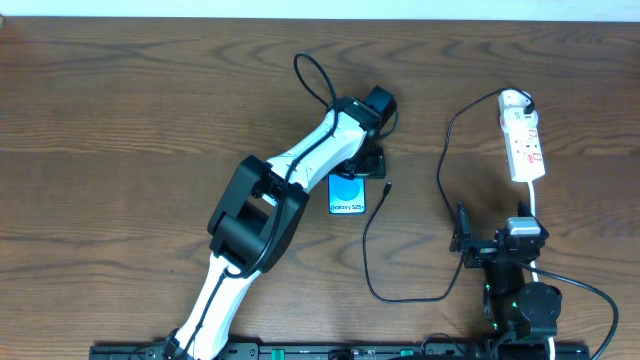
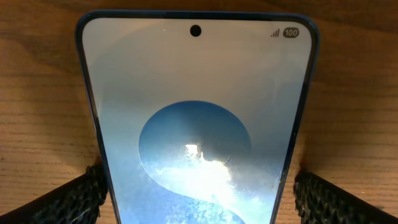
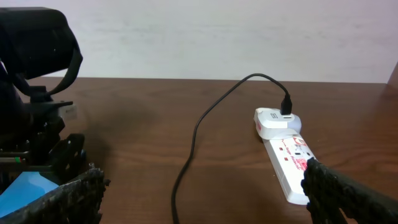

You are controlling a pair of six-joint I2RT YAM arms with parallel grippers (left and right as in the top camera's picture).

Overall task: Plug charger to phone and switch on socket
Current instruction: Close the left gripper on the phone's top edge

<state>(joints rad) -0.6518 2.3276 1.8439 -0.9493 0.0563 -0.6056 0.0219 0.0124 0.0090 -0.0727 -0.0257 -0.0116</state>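
Note:
The phone [image 1: 347, 195] lies flat on the wooden table, light-blue screen up. My left gripper [image 1: 362, 165] hovers over its far end, open. In the left wrist view the phone [image 2: 196, 93] sits between the two fingers of this gripper [image 2: 199, 190], with a thin strip of wood showing on each side. The charger [image 1: 368, 240], a thin black cable, has its tip lying just right of the phone and loops round to the socket [image 1: 524, 140], a white power strip. My right gripper [image 1: 497, 243] is open and empty, near the front, with the cable [image 3: 193, 137] and socket [image 3: 286, 155] ahead of it.
The left arm [image 1: 300, 160] stretches diagonally across the table's middle and shows at the left of the right wrist view [image 3: 31, 93]. The strip's thick white cord [image 1: 537, 205] runs down past the right arm. A pale wall stands behind the table.

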